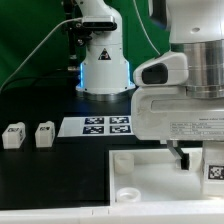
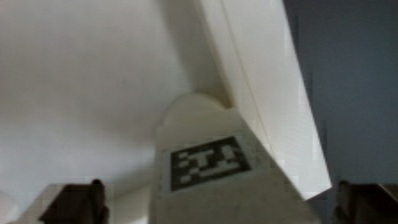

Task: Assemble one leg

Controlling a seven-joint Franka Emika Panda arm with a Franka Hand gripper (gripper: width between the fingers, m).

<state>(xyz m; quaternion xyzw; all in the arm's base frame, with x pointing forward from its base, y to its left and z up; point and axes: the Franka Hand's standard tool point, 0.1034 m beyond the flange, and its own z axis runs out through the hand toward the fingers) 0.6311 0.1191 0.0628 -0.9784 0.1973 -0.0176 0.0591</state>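
Gripper spread wide; tagged leg seen between fingertips, contact not discernible. In exterior view, arm lowered over white panel at near right; gripper largely hidden. Two more legs set close together at left. Marker board located behind panel.

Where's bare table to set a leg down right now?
Free: the dark table between the two spare legs and the white panel. Crowded: around the marker board, and the exterior view's right, where the claw works over the panel.
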